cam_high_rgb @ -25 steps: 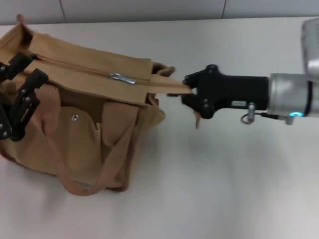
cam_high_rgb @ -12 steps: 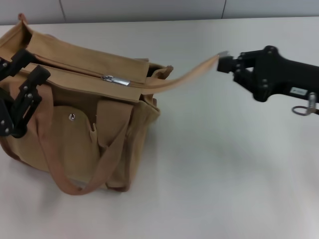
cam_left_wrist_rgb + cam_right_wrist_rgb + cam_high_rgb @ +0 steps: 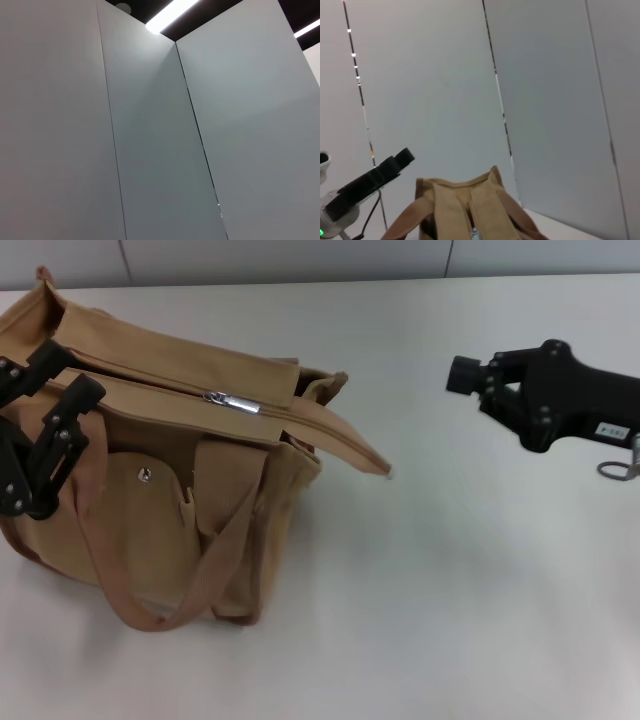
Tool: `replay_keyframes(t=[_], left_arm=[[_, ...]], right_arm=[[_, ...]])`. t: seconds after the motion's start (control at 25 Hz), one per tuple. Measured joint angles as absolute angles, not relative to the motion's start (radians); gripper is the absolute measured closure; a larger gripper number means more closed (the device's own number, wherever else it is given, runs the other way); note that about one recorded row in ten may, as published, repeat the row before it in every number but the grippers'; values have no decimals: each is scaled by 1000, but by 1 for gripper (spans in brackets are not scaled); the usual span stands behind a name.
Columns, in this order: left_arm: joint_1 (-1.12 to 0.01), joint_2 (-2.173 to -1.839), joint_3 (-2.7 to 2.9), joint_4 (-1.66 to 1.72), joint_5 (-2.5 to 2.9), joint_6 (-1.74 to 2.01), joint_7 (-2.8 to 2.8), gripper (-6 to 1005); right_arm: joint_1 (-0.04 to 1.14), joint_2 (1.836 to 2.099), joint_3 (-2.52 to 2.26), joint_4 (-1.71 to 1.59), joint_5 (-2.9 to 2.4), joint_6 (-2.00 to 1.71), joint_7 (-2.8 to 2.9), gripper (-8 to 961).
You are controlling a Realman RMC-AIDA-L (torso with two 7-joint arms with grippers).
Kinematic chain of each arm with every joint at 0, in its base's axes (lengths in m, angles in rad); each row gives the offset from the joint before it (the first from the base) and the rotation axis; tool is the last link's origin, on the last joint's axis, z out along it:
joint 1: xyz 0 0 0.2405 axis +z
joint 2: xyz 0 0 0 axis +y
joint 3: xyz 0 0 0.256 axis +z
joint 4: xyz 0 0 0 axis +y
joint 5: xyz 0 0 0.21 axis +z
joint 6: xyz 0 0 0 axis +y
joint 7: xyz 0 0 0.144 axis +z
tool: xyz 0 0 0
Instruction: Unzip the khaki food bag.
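The khaki food bag stands on the left of the white table, its top zipper partly open and the silver pull near the middle of the top. One wide strap hangs loose off the bag's right end, above the table. My left gripper is at the bag's left end, fingers spread over the top edge. My right gripper hovers shut to the right of the bag, well clear of the strap and holding nothing. The right wrist view shows the bag end-on, with the left gripper beyond it.
The white table stretches in front of and to the right of the bag. A grey wall runs along its far edge. The left wrist view shows only wall panels.
The right gripper pulled the strap out to the right, then let go. The strap has dropped and sticks out from the bag. The left gripper has barely moved.
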State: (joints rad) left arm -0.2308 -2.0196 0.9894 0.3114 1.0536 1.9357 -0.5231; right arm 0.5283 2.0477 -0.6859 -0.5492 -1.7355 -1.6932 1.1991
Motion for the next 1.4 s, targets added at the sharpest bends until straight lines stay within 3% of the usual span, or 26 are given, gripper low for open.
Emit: replay_keyframes(t=[0.12,0.36,0.64,0.72,0.92,1.08,1.4], left_arm=[[-230,-2020,989,311,1054,1936,-523,694],[-232,-2022,993,311,1056,1936,-523,698],[-233,-2022,993,311,1056,1931,-523,697],[-233,-2024,993,311,1056,1924,-523,697],[-233,-2025,992,311,1055,1919,-523,695],[-233,-2026,989,311,1055,1915,-523,694],[-233,-2026,989,311,1055,1914,-523,691]], right_arm=[[536,2072,-716,-552,-1738,-1660,1194,917],[611,2084,-810,-462,-1730,-1533,1143,902],[683,2087,-818,-402,-1728,-1489,1105,730],[694,2087,-819,-392,-1728,-1481,1101,496],[745,2088,-861,-331,-1726,-1436,1048,501],[751,2089,-865,-324,-1724,-1430,1036,719],[731,2087,-862,-332,-1684,-1447,1037,835]])
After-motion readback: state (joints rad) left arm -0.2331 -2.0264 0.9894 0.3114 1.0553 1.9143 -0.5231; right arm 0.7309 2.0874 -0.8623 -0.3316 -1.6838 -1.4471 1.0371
